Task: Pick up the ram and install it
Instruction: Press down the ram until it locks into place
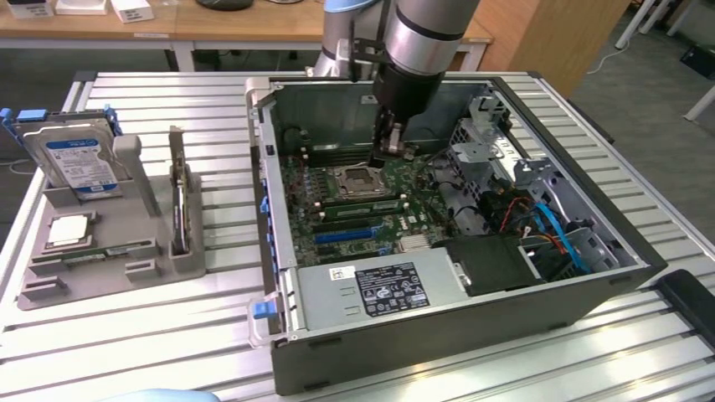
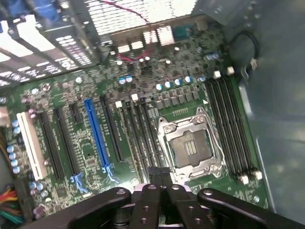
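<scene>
Grey parts holder (image 1: 167, 268), exterior view's left: the ram (image 1: 95, 251) looks parked on edge in its slot below the hard drive (image 1: 79, 159), prob. so fingers can pinch it. Further right, inside the PC case (image 1: 447, 335), your gripper (image 1: 391, 151) hangs over the mobo by the CPU socket (image 1: 355, 177), fingers together, nothing visibly held.
</scene>
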